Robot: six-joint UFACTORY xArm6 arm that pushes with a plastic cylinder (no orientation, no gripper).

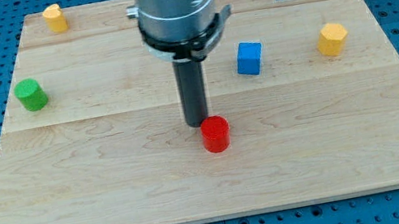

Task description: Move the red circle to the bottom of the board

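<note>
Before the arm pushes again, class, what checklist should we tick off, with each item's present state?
1. My tip sits on the top side of the red circle: ok.
2. Tip touching the circle: cannot tell, they look adjacent.
3. Tip centred on the circle: not ok, slightly toward the view's left.
4. Path to the board's bottom edge free of blocks: ok.
5. Nearest blue cube lies away from the path: ok.

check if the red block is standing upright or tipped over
Upright: the red block shows its flat round top facing up, resting on the board, just below my tip.
</note>
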